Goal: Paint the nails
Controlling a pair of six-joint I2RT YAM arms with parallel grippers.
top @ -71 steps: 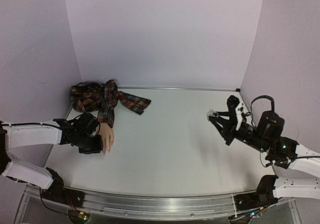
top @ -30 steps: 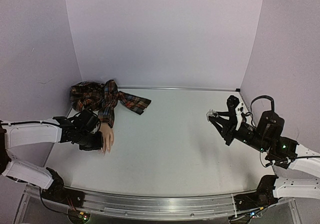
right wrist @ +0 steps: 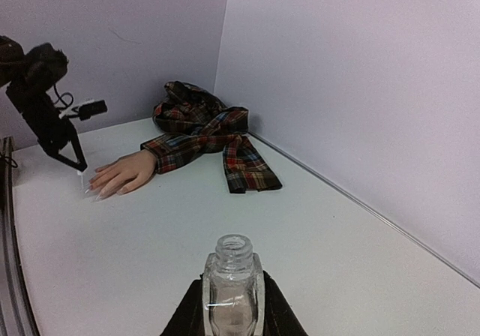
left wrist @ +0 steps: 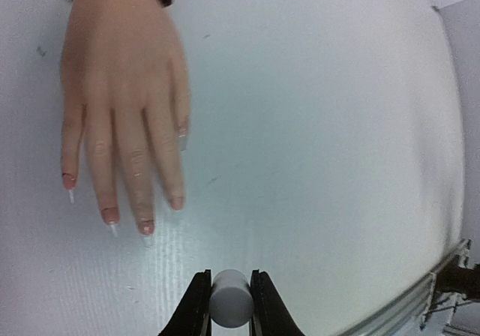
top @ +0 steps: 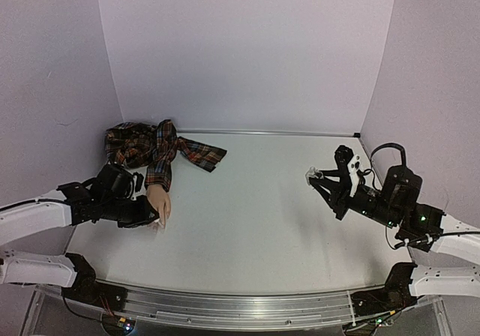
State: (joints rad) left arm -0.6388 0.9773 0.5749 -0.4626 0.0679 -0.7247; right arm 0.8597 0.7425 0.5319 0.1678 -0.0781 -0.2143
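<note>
A flesh-coloured mannequin hand (top: 159, 203) lies palm down at the left of the table, in a plaid sleeve (top: 159, 154). Its nails (left wrist: 109, 216) look small and pinkish in the left wrist view. My left gripper (top: 148, 216) is shut on a small white cap (left wrist: 229, 304) and sits just near of the fingertips. The right wrist view shows its tip (right wrist: 78, 163) right over the fingertips of the hand (right wrist: 124, 172). My right gripper (top: 319, 180) is shut on a clear, open glass bottle (right wrist: 233, 272) and holds it at the right of the table.
The loose part of the plaid cloth (top: 196, 153) is bunched in the back left corner. Pale walls close the table on the left, back and right. A metal rail (top: 240, 306) runs along the near edge.
My left arm has swung its wrist to the left and slightly toward the front, with the gripper tip still at the hand's fingertips. My right gripper has shifted slightly left with the bottle.
</note>
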